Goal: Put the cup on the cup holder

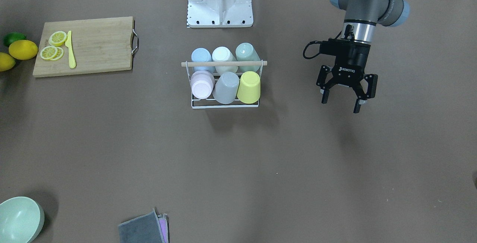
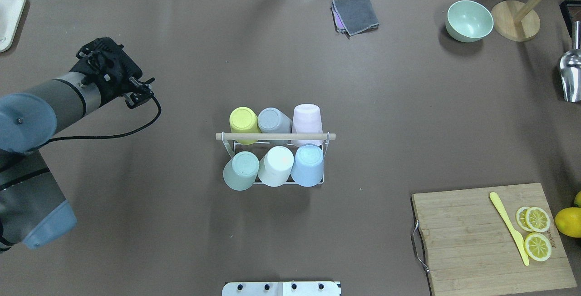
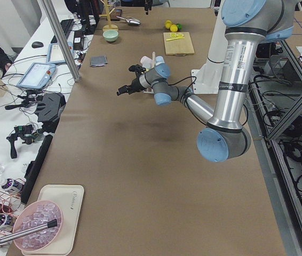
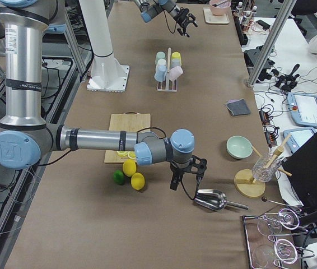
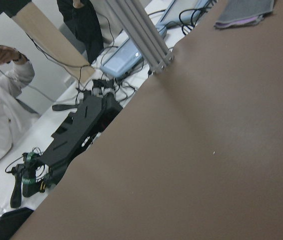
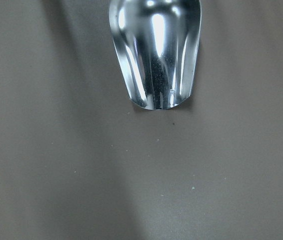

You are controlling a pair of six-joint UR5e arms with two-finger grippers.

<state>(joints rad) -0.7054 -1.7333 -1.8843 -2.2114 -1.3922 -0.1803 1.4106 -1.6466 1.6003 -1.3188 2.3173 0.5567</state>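
Note:
The white wire cup holder with its wooden rod stands mid-table, also in the overhead view. Several cups sit upside down on its prongs: yellow, grey, pink, blue, white and green. My left gripper is open and empty, hovering well off to the holder's side. My right gripper shows in the exterior left and right views, far from the holder beside a metal scoop; I cannot tell if it is open or shut.
A wooden cutting board holds lemon slices and a yellow knife, with whole lemons beside it. A green bowl, a folded grey cloth, a wooden stand and a white tray sit near the table edges.

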